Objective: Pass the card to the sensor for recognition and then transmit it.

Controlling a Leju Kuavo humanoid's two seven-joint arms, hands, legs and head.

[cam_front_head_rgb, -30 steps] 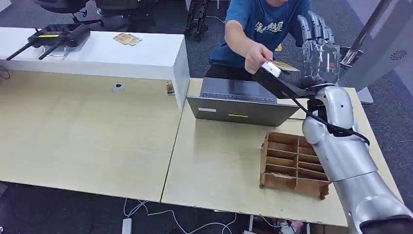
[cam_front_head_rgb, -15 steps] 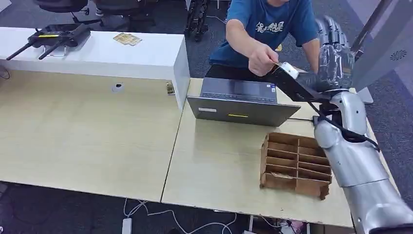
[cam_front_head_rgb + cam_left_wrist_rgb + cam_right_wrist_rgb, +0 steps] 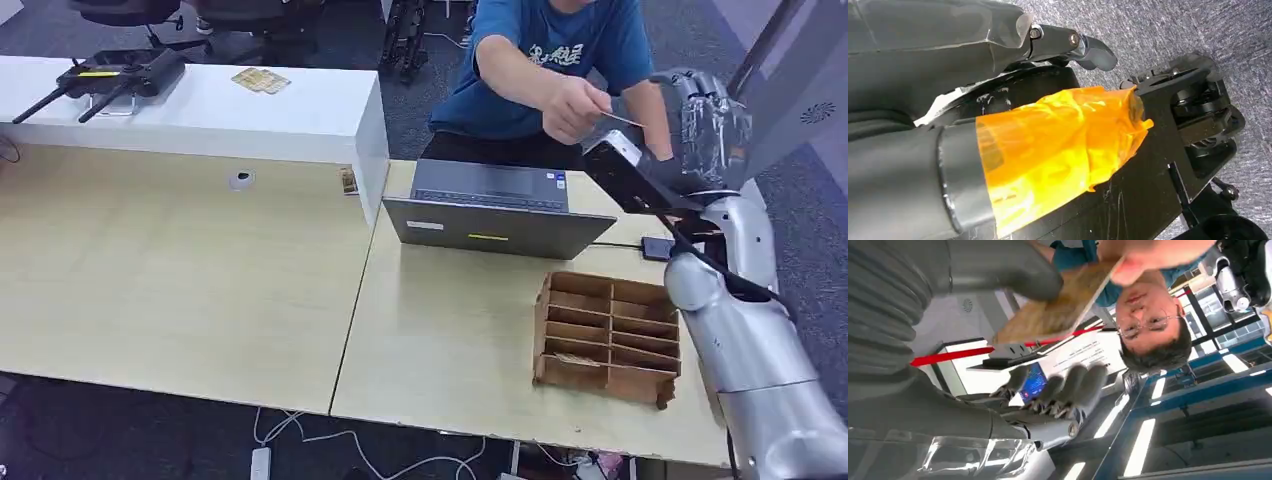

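From the head view, your right hand [image 3: 705, 130] is raised past the far right corner of the surface [image 3: 450, 350], and the person's hand [image 3: 572, 105] is pinching the near end of a thin card [image 3: 622, 120] that reaches toward your fingers. The step in hand reads as the handover. Keep the arm steady, let the person hold the card, and close your thumb on it until your pinch is firm; do not tug back or swing the wrist, since the card is edge-on and could slip.

Counted here: one card in the exchange, one open laptop [image 3: 495, 210] at the far edge of the surface, one brown compartment tray [image 3: 608, 338] near the right front corner, and one small stack of cards [image 3: 261, 80] on the white counter [image 3: 300, 115] beyond.

In the right wrist view, the thick thumb [image 3: 1013, 270] lies over the card [image 3: 1058, 307] while the person's fingertips [image 3: 1133, 270] pinch its other end. The dark fingers [image 3: 1068, 390] stand apart from the card, spread and unloaded. I judge your hand to be still closing on the card under the thumb.

In the left wrist view, your left hand [image 3: 998, 145] points at the floor, wrapped in orange tape; it is released.
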